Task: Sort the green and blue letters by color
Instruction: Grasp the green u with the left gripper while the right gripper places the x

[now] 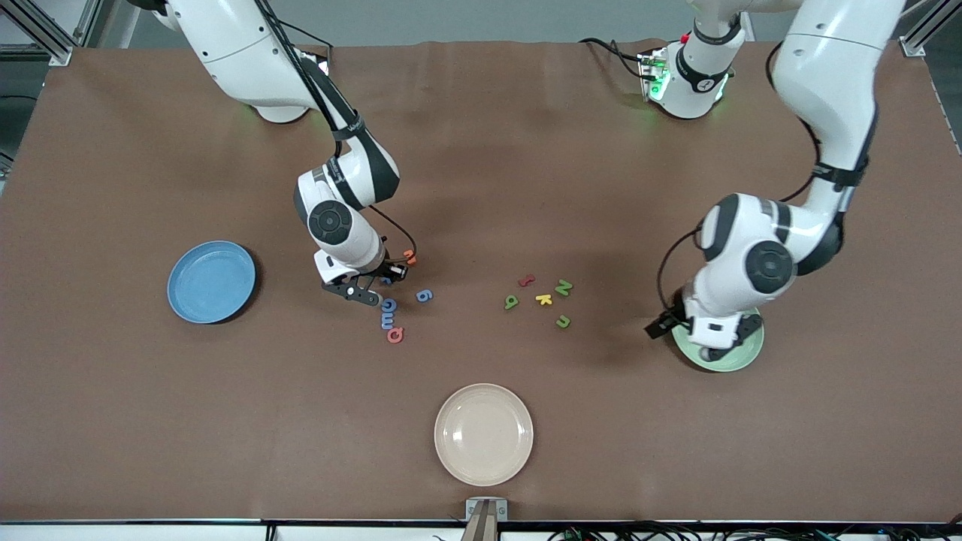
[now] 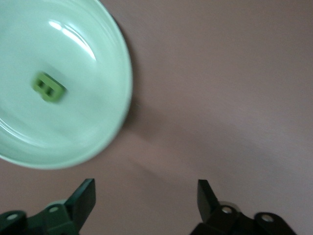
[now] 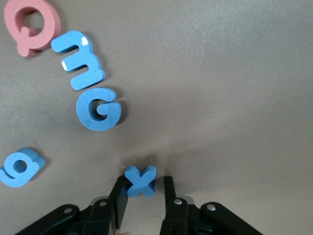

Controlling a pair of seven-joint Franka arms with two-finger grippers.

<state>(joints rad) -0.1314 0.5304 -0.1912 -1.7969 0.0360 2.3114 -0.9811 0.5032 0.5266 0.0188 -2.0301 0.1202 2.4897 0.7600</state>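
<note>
The cream plate sits nearest the camera and has nothing on it; no gripper is close to it.

Toward the right arm's end of the table is the blue plate, bare, well apart from the right gripper; I think the blue letters are meant to go there. The right gripper is down low at the table, and its two fingers are closing on the sides of a little blue X; it is about to grip that X so it can be lifted. Just beside the gripper lie the other blue letters; a blue G, a blue 3 and a blue 9; a pink Q lies past the 3. An orange letter sits very close to the gripper too. The pink and orange ones do not belong in this game, so the arm should not bump them.

In the middle of the table lie three green letters, well apart from both grippers; a red letter and a yellow letter are mixed in with them and could get in the way.

The left gripper hangs over the edge of the green plate with its fingers spread wide and nothing between them; a green B lies flat in that plate, which looks like a job done.
</note>
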